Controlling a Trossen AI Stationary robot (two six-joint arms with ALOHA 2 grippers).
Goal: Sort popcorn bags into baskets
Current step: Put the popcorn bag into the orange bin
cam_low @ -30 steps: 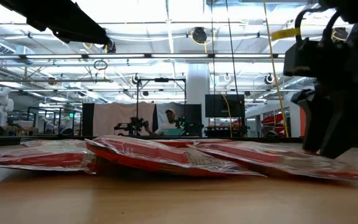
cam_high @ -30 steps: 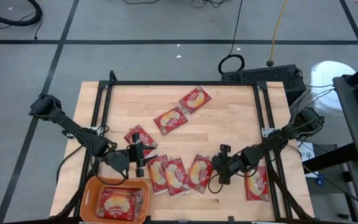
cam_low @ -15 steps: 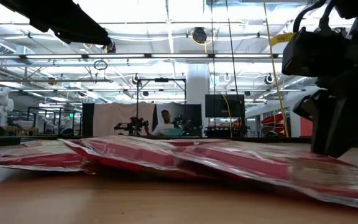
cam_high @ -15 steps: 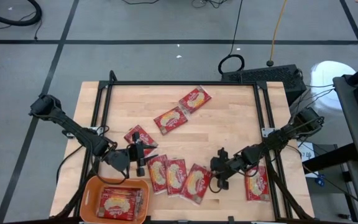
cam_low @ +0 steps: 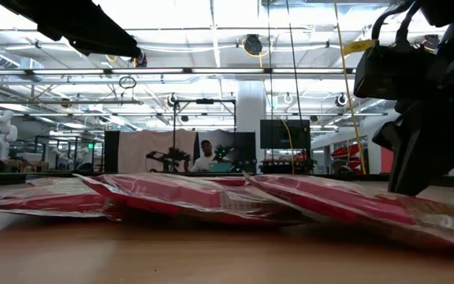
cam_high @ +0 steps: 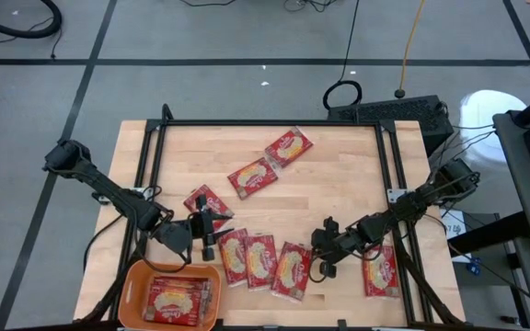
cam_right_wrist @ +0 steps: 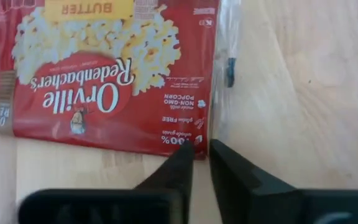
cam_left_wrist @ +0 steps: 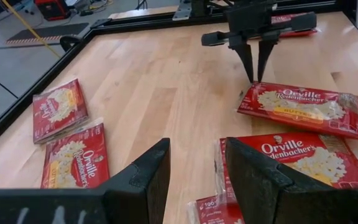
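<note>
Since the frame a second ago, the right end effector [cam_high: 322,261] has drawn one popcorn bag [cam_high: 289,270] toward the near edge of the worktop [cam_high: 339,175], and its fingers have narrowed onto the bag's corner. In the right wrist view the two dark fingers [cam_right_wrist: 179,165] stand almost together at the edge of that bag [cam_right_wrist: 104,68], pinching its clear seal.

Nearest the front, the orange basket [cam_high: 127,285] sits at the near left corner of the worktop with red bags stacked [cam_high: 180,299] inside it. Just beyond it the left end effector [cam_high: 206,232] hovers over the wood with its fingers [cam_left_wrist: 148,180] parted and nothing between them. Beside it, two more bags lie side by side in a row: one [cam_high: 234,256] close to the left end effector and the next [cam_high: 259,258] overlapping the gripped bag's edge. At the near right, another bag [cam_high: 378,271] lies partly under the right arm.

A little farther in, a single bag [cam_high: 206,201] rests tilted just behind the left end effector. Toward the middle of the worktop lies a bag [cam_high: 252,177], and farthest back another [cam_high: 289,147], the two touching at a corner.

In the low view the bags [cam_low: 211,197] lie flat across the wood, and a person [cam_low: 206,158] shows far off in the room behind.
</note>
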